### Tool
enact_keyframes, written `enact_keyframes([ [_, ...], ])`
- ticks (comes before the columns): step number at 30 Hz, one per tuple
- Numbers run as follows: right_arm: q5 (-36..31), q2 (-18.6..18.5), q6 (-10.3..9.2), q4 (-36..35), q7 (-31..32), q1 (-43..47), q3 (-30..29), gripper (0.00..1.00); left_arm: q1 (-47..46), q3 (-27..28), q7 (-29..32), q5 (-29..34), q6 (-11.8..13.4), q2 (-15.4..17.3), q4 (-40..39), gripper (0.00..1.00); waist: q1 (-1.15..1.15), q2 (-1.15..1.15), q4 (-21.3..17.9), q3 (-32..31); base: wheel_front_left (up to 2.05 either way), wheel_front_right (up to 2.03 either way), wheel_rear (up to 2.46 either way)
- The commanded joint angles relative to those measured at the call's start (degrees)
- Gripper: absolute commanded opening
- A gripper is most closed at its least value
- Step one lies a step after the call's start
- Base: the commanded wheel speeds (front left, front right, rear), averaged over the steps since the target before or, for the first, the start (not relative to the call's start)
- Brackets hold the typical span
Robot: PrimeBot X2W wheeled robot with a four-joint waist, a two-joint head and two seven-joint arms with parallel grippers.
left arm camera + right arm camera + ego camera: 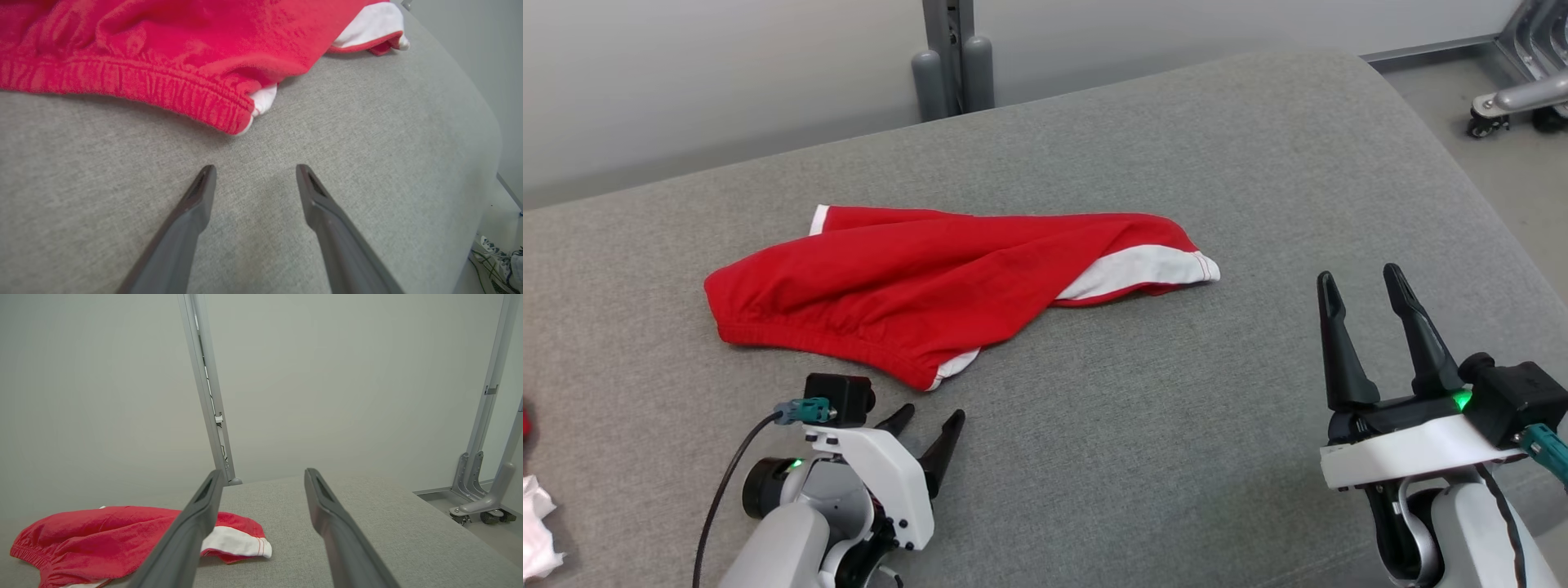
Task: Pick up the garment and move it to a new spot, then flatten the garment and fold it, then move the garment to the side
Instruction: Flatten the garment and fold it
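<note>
Left gripper [931, 415], jaws open, sits just near of the garment [931, 278], which lies crumpled mid-surface [1135, 425]. I'd pinch the waistband corner [931, 377] low and deep. Right gripper [1360, 276], jaws open too, hangs well right.

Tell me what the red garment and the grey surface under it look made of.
The red garment looks a soft matte knit, probably cotton jersey: limp folds, and its waistband is gathered as by elastic. The white trim seems the same cloth. The grey surface looks matte woven upholstery, heathered: fine weave shows in the left wrist view, and its rounded edge hints at padding.
</note>
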Motion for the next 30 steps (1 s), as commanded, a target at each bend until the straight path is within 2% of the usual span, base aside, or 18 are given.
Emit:
enact_keyframes([
  [1, 0.4, -0.1, 0.09, -0.2, 0.0, -0.7, -0.1, 1.0, -1.5, 0.3, -0.5, -0.5, -0.3, 0.6, 0.5, 1.0, 0.0, 0.0, -1.0, 0.6, 0.0, 0.0, 0.0],
  [12, 0.5, 0.3, 0.09, -0.2, 0.0, -0.5, -0.5, 1.0, -5.1, 0.4, -5.6, -0.4, -0.4, 1.6, 2.7, 1.0, 0.0, 0.0, -2.5, 1.4, 0.0, 0.0, 0.0],
  [13, 0.5, 0.3, 0.09, 0.0, 0.0, -0.5, -0.5, 1.0, -5.3, 0.4, -6.2, -0.4, -0.5, 1.5, 2.4, 0.85, 0.0, 0.0, -2.4, 1.4, 0.0, 0.0, 0.0],
  [14, 0.5, 0.3, 0.09, 0.0, 0.0, -0.5, -0.5, 1.0, -5.6, 0.5, -6.8, -0.4, -0.5, 1.6, 2.3, 0.46, 0.0, 0.0, -2.3, 1.3, 0.0, 0.0, 0.0],
  [16, 0.5, 0.3, 0.09, 0.2, 0.0, -0.6, -0.3, 1.0, -5.6, 0.4, -7.5, -0.4, -0.5, 1.6, 2.4, 0.0, 0.0, 0.0, -2.1, 1.2, 0.0, 0.0, 0.0],
  [25, 0.4, 0.4, 0.09, 0.6, 0.0, -0.2, -0.2, 1.0, -5.7, -0.8, -8.5, -2.0, -0.4, 1.5, 2.7, 0.0, 0.0, 0.0, -0.6, 0.3, 0.0, 0.0, 0.0],
  [30, 0.5, 0.4, 0.09, 1.1, 0.0, 0.3, 0.2, 1.0, -4.5, -2.0, -7.0, -2.9, -0.4, 3.4, -0.3, 0.0, 0.0, 0.0, 0.9, -1.2, 0.0, 0.0, 0.0],
])
